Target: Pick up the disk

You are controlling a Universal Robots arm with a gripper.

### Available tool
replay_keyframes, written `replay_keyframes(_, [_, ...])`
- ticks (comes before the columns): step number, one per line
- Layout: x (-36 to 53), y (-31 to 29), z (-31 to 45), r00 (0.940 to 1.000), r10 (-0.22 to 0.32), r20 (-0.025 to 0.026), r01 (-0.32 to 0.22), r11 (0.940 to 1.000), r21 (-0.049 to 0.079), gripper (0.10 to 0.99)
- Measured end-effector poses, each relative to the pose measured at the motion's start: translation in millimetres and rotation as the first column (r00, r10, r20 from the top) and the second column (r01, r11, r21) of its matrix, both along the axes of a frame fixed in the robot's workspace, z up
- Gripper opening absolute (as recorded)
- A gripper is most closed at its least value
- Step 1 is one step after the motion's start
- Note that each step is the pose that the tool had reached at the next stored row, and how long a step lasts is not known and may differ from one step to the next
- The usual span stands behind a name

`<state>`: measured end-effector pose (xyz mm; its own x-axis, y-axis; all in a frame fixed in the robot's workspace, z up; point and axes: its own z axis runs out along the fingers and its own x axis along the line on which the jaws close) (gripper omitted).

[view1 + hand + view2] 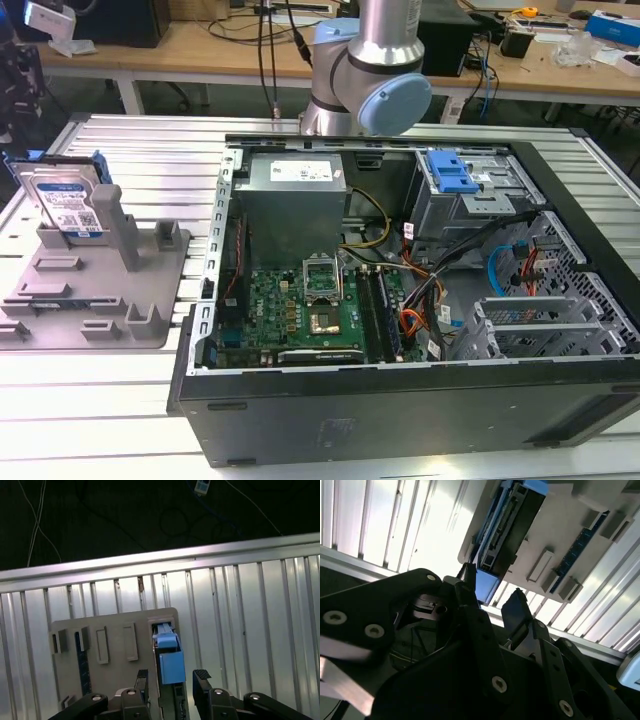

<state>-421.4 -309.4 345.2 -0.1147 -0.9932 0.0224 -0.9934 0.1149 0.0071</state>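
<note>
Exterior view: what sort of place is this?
Likely a robotics or electronics lab: an opened computer case lies on a ribbed metal table, a disk sits in a grey fixture beside it, and cluttered benches stand behind the arm.

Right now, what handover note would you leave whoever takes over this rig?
Pincer open, holding nothing, above the grey fixture.
The disk stands upright in that fixture, at the exterior view's left of the open computer case.
In the first wrist view its blue end lies in line between the fingers.
Done: pincer lined up.
Left: disk not yet gripped or lifted.
</note>
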Motion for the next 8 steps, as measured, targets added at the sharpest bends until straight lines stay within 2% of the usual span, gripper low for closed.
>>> replay_keyframes(3, [0.0, -0.1, -3.9, 1.0, 0.009, 0.0003, -0.009, 0.9999, -0.009, 0.482])
replay_keyframes(5, [0.0, 0.0, -5.6, 0.9999, 0.013, 0.0012, -0.013, 0.9999, -0.011, 0.482])
replay_keyframes(8, [-0.3, 1.5, -9.9, 0.9998, 0.02, 0.0083, -0.02, 0.9997, -0.013, 0.482])
